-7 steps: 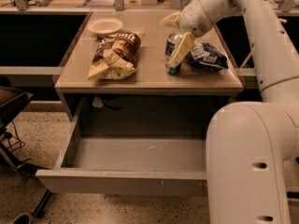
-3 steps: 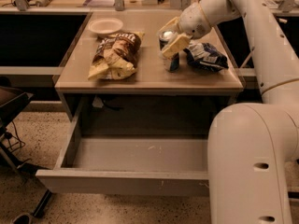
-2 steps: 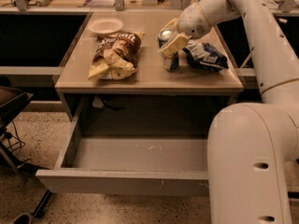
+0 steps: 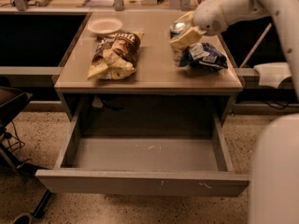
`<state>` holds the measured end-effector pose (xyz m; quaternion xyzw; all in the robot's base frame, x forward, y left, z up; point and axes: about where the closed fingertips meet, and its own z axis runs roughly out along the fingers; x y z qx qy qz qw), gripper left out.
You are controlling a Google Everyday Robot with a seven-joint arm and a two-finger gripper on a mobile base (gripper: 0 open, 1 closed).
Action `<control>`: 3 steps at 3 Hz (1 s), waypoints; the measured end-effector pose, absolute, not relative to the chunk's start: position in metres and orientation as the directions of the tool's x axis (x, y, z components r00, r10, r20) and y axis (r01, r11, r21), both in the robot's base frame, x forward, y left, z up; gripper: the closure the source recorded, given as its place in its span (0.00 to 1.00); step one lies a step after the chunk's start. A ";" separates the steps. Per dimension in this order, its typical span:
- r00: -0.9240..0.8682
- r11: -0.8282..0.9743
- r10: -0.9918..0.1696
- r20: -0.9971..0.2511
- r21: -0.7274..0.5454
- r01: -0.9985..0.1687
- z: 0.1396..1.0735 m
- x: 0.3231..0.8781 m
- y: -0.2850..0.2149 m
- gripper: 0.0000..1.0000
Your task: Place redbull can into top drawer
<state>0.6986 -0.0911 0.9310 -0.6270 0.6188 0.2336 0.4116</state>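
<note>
The redbull can [image 4: 178,31], blue and silver with a shiny top, is at the right of the desk top [image 4: 154,71]. It stands upright at or just above the surface, next to a dark blue and white snack bag [image 4: 205,56]. My gripper [image 4: 185,37] reaches in from the upper right and is shut on the can, its pale fingers [image 4: 189,35] wrapping the can's upper part. The top drawer [image 4: 140,183] is pulled wide open below the desk, and its grey inside [image 4: 145,154] holds nothing.
A brown chip bag [image 4: 114,54] lies at the left middle of the desk and a white bowl [image 4: 105,26] behind it. My white arm and base [image 4: 275,171] fill the right side. A dark chair base [image 4: 14,120] stands on the floor at left.
The gripper has just shut on the can, which is still beside the snack bag. In the last second they have shifted only slightly. The drawer has stayed open.
</note>
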 end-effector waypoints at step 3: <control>0.028 0.380 -0.568 -0.822 -0.293 -0.877 0.973 0.600 -0.169 1.00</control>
